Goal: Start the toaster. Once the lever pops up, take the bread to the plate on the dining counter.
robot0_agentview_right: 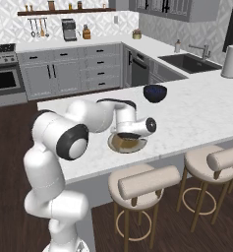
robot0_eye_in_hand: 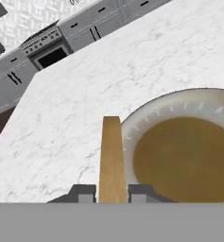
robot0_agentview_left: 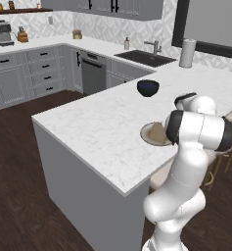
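Bread (robot0_eye_in_hand: 111, 158), a thin golden-tan slice seen edge-on in the hand view, stands clamped between the two dark fingertips (robot0_eye_in_hand: 82, 193) of the tool (robot0_eye_in_hand: 111, 194), whose jaws are pressed together on it. The slice hangs at the near rim of the plate (robot0_eye_in_hand: 179, 101), its far end over the pale rim and the white marble bench (robot0_eye_in_hand: 85, 90) beside it; whether it touches the plate I cannot tell.

In the left base view the plate (robot0_agentview_left: 148, 133) sits on the bench (robot0_agentview_left: 98, 122) near the edge that faces the stools, with the tan slice (robot0_agentview_left: 157, 132) upright over it, partly hidden by the white arm. In the right base view the tool (robot0_agentview_right: 124, 139) is low over the plate (robot0_agentview_right: 113, 143), which lies close to the bench's front edge (robot0_agentview_right: 137, 162), just above the nearest stool (robot0_agentview_right: 142, 184).

A dark blue bowl (robot0_agentview_left: 148, 87) stands well apart from the plate, farther in on the bench. Between plate and bowl, and out toward the corner of the bench (robot0_agentview_left: 36, 117), the marble is bare and wide. Beyond the bowl a sink (robot0_agentview_left: 144, 58) is set in the back counter, with a paper towel roll (robot0_agentview_left: 187, 53) next to it. Two more stools (robot0_agentview_right: 221, 162) line the bench's front edge to the right.
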